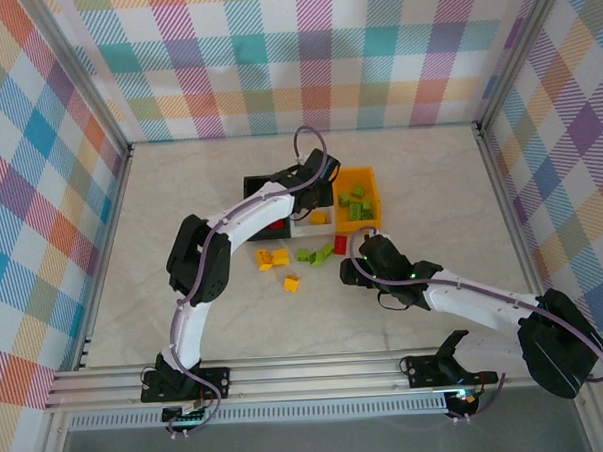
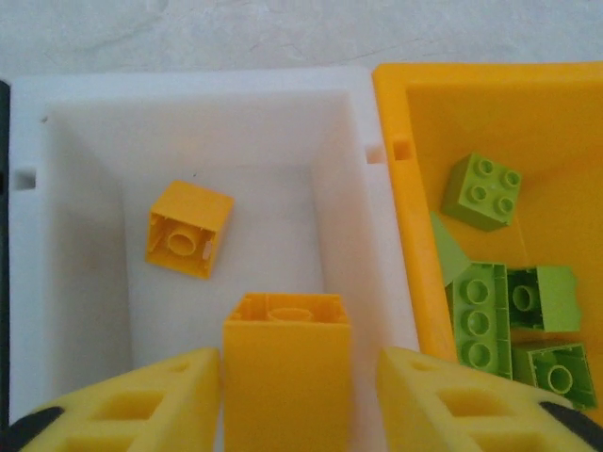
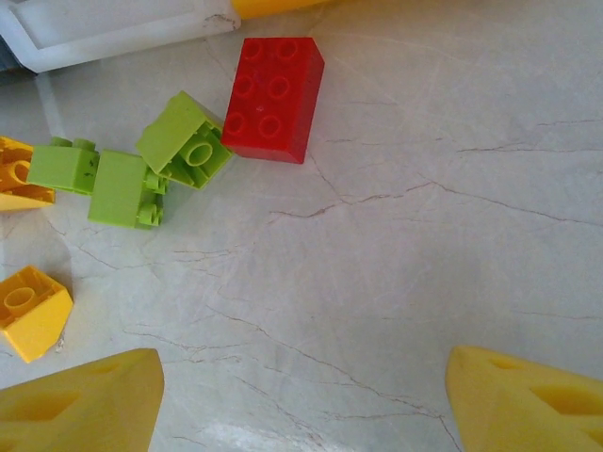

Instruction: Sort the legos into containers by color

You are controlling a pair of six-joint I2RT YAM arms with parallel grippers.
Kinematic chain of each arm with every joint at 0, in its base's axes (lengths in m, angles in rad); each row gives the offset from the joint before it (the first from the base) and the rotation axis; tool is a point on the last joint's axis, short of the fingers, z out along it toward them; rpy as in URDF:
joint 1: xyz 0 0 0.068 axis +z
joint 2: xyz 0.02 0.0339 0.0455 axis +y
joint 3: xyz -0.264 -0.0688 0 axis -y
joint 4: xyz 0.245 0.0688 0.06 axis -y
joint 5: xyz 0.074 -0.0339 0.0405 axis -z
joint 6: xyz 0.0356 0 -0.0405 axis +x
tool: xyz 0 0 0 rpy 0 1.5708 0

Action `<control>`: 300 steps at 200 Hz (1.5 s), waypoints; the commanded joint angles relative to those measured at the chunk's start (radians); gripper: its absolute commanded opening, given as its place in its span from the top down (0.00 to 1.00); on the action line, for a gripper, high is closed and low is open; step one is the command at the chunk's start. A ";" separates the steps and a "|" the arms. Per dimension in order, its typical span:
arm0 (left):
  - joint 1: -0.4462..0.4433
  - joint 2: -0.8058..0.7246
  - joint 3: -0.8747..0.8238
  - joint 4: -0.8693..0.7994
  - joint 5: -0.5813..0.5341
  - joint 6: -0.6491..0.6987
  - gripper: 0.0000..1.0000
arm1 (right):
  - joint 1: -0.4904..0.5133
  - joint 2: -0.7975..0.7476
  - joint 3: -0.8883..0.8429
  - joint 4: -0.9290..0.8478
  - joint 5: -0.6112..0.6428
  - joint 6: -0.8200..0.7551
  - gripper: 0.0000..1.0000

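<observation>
Brick (image 2: pixel 285 363), yellow-orange, sits loose btwn my left claw's (image 2: pixel 298 381) parted fingers, white bin (image 2: pixel 349 113) right below w/ another yellow brick (image 2: pixel 188 229) ahead-left; hard, light, slick plastic, I reckon, so best pinched on flat side walls, not studs.

Moulded plastic on a stone-look tabletop.
The red lego (image 3: pixel 273 99) and the lime-green legos (image 3: pixel 179 141) are smooth, hard plastic with a soft gloss. The white bin (image 2: pixel 188 85) is smooth, slightly translucent plastic, while the orange bin (image 2: pixel 490 73) is opaque and satiny. The tabletop (image 3: pixel 424 264) looks like pale marble, with fine grey veins and a faint sheen. The plaid walls (image 1: pixel 274 57) look matt, like cloth, and the rails (image 1: pixel 308 374) are pale brushed metal.
</observation>
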 commanded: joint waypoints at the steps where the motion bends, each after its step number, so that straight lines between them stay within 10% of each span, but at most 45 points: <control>1: 0.007 -0.035 0.028 -0.036 0.043 0.002 0.39 | 0.010 -0.012 -0.006 0.011 -0.012 0.021 0.21; 49: -0.049 -0.352 -0.227 0.096 0.090 -0.024 0.00 | 0.010 0.063 0.051 0.025 0.036 0.077 0.20; 150: -0.208 -1.113 -1.008 0.101 -0.072 -0.235 0.00 | -0.069 0.411 0.291 0.072 0.120 0.170 0.25; 226: -0.207 -1.278 -1.092 0.003 -0.107 -0.270 0.00 | -0.095 0.511 0.302 -0.053 0.106 0.293 0.41; 300: -0.207 -1.342 -1.132 -0.040 -0.132 -0.273 0.00 | -0.019 0.180 0.076 -0.115 0.135 0.228 0.37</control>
